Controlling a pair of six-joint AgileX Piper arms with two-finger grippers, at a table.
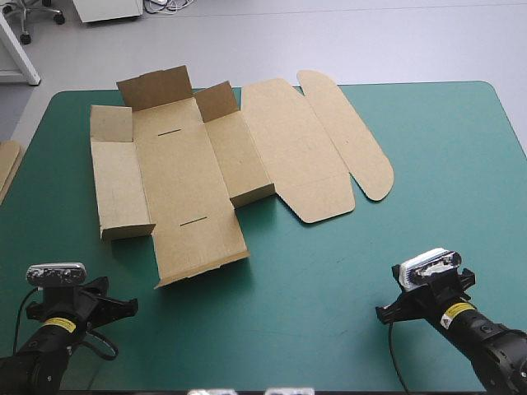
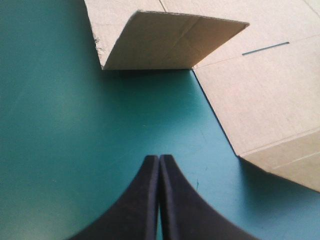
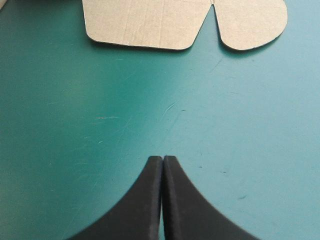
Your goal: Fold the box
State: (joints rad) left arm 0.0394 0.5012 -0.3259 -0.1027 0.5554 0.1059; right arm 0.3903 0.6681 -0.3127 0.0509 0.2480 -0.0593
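Both the left gripper [image 2: 159,159] and right gripper [image 3: 163,160] are pinched closed on nothing; the box [image 1: 189,177] lies ahead of them, mostly flat, little raised, so nearly all folding seems left.

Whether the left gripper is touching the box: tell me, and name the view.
Apart. The left wrist view shows a stretch of bare teal-green cover between the shut left gripper and the box.
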